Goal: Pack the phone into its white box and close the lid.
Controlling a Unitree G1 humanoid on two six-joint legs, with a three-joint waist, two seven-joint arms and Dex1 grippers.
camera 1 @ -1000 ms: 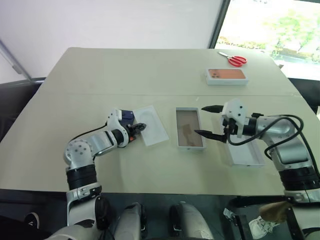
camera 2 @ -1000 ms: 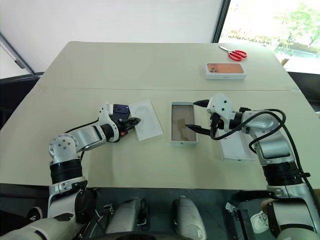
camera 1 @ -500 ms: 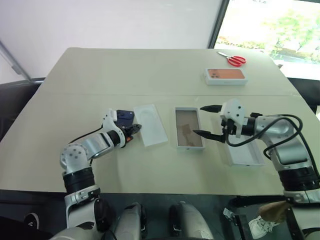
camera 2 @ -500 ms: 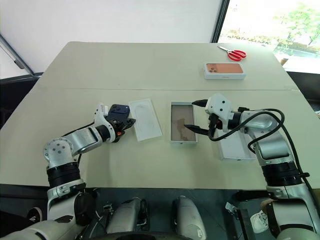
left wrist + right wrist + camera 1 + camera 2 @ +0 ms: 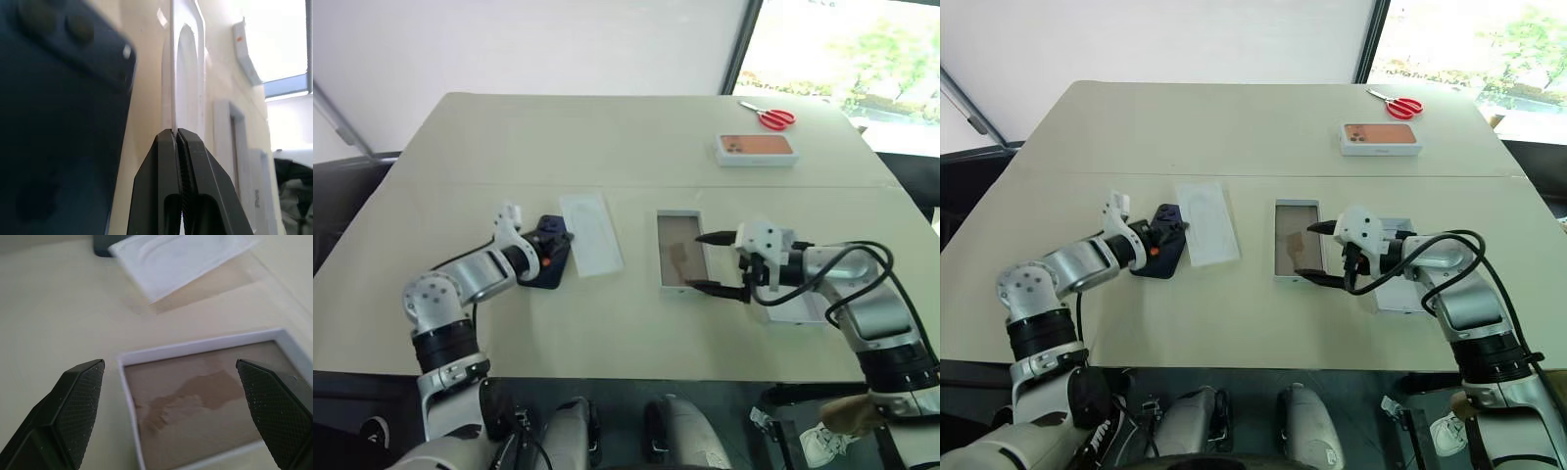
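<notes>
Our left tool (image 5: 177,133) is pinched shut on the white card's (image 5: 590,232) edge; the phone (image 5: 548,257) lies right beside it. Right tool (image 5: 713,262) (wide open) hovers at the white box (image 5: 681,251), further away.

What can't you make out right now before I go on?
- The lid: largely hidden behind the right arm in both eye views.
- The phone: blurred and cut off by the edge in the left wrist view.
- The phone's middle: partly covered by the left gripper, shut on the card.
</notes>
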